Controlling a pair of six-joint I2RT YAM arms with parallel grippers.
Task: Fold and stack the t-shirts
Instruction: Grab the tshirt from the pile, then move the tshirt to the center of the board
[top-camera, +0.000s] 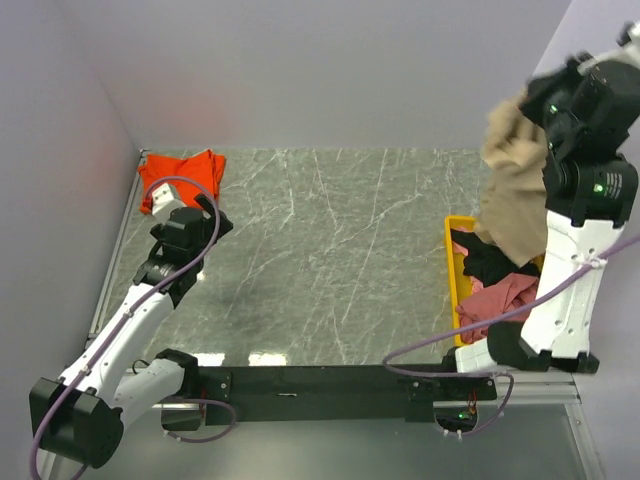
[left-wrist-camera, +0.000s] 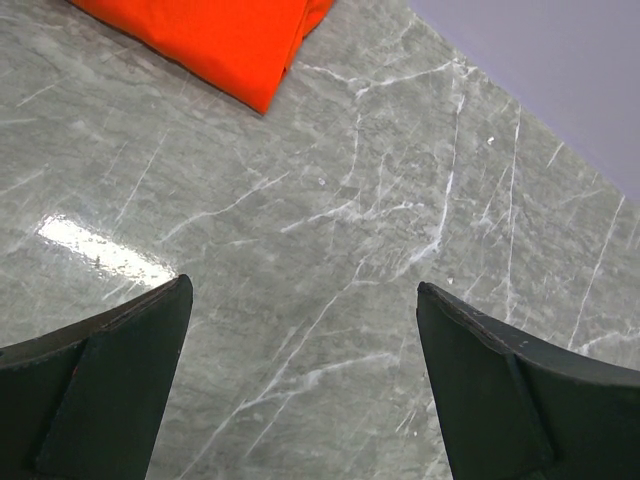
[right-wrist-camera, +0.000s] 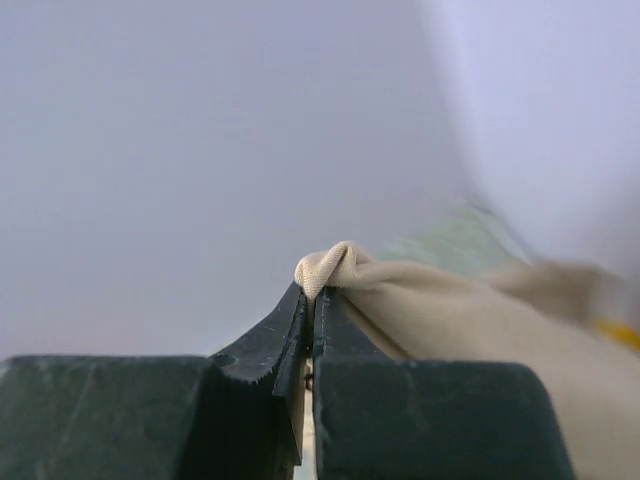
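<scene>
A folded orange-red t-shirt (top-camera: 180, 175) lies at the table's far left corner; it also shows in the left wrist view (left-wrist-camera: 215, 40). My left gripper (top-camera: 205, 215) is open and empty just in front of it, its fingers (left-wrist-camera: 120, 380) wide apart over bare marble. My right gripper (top-camera: 535, 100) is raised high at the right and shut on a fold of the tan-beige t-shirt (top-camera: 515, 190), which hangs down over the tray. The pinched cloth (right-wrist-camera: 335, 265) bulges above the closed jaws. A pink t-shirt (top-camera: 497, 297) and a dark t-shirt (top-camera: 492, 262) lie in the tray.
A yellow plastic tray (top-camera: 452, 262) stands at the table's right edge. Purple walls close the back and both sides. The grey marble tabletop (top-camera: 330, 260) spreads between the arms. A black bar runs along the near edge.
</scene>
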